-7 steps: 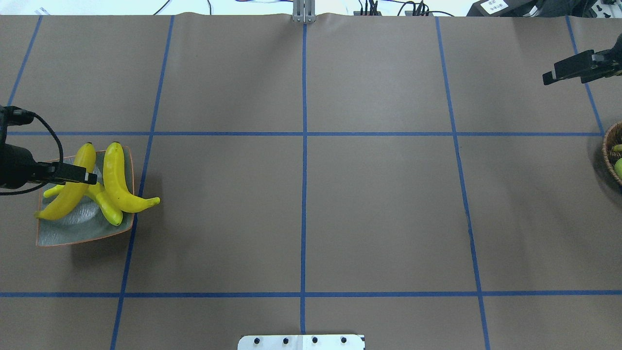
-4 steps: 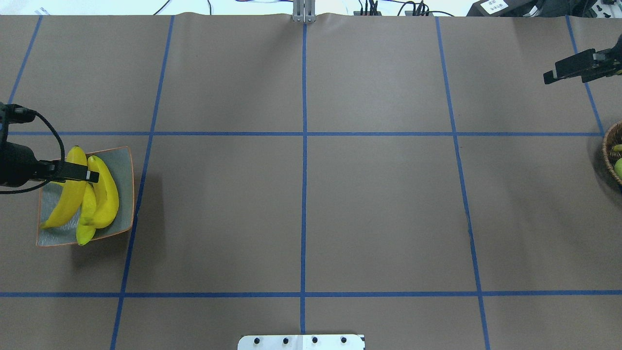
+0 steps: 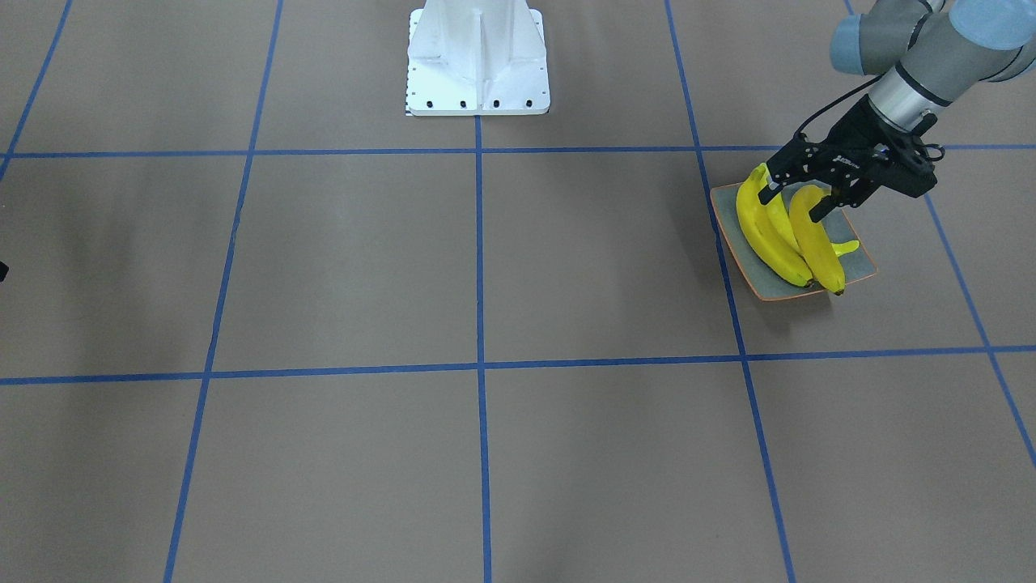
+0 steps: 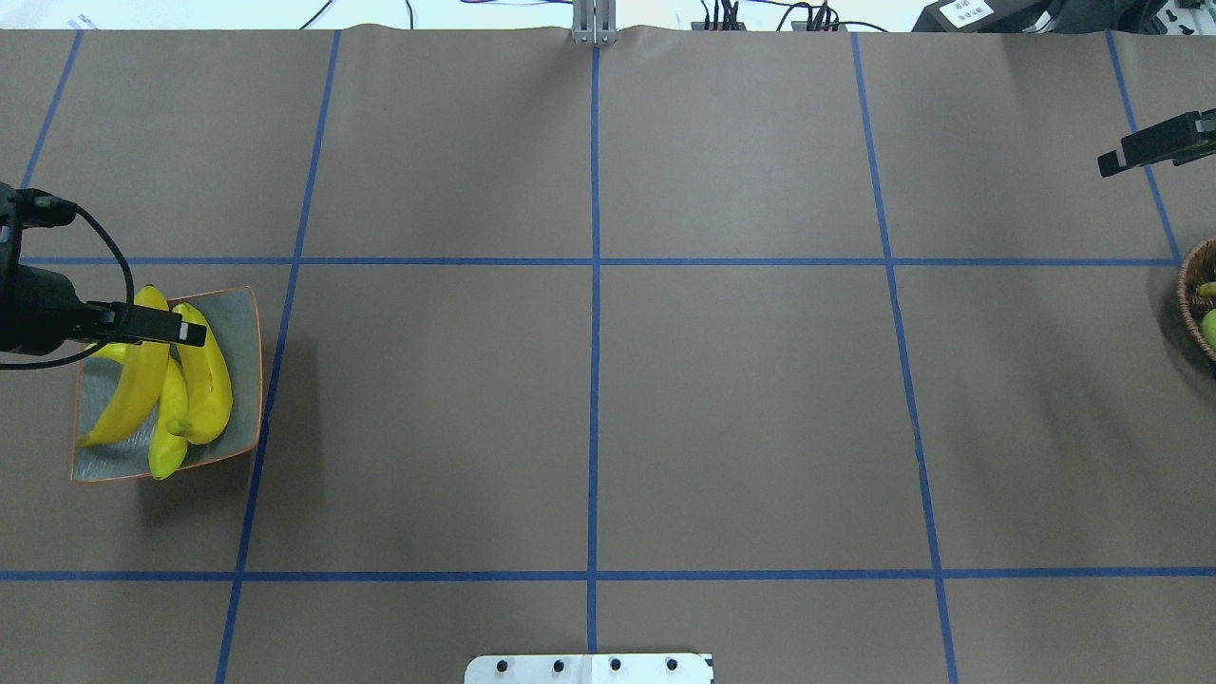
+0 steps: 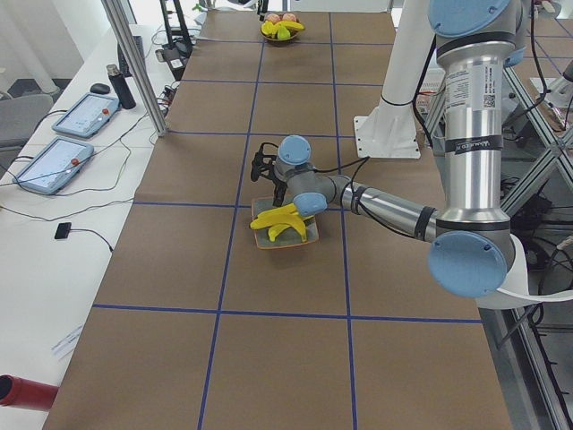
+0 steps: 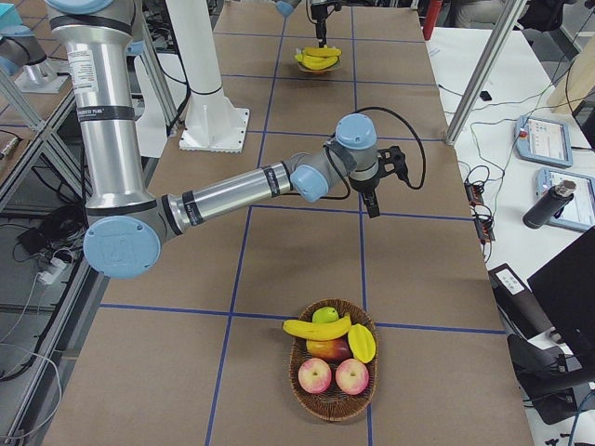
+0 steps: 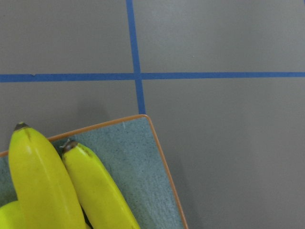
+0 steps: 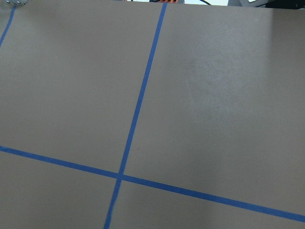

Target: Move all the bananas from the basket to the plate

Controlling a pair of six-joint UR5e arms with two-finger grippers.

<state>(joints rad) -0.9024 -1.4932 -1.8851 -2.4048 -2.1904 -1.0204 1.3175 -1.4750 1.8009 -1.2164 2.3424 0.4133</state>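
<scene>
Jaws of the left gripper [image 3: 791, 206] stand spread wide with nothing between them. The gripper hangs open-handed over the bananas [image 4: 204, 380], and the side view from the robot's left shows it clear above the fruit rather than on it. How far above cannot be judged.

Those bananas lie on the plate [image 4: 242, 323], near the robot's left end of the table [image 4: 741, 408]. Three rest lengthwise, pressed close together and touching, with their dark tips pointing away from the robot. The middle one reaches the plate's rim on the robot's side. A short yellow end pokes out from under them on the outer side; what it belongs to cannot be made out. The left wrist view shows two of the dark tips close to a corner of the orange rim.

Well apart, at the robot's right end, the basket [image 6: 294, 372] holds one banana [image 6: 316, 328] lying across other fruit, beside two apples [image 6: 314, 376].

The right gripper [image 4: 1110, 165] hangs over bare brown paper, beyond the basket on the side away from the robot. From above it shows only edge-on as one dark bar, but its jaws are apart. Its wrist view shows only paper and blue tape [image 8: 138, 109].
</scene>
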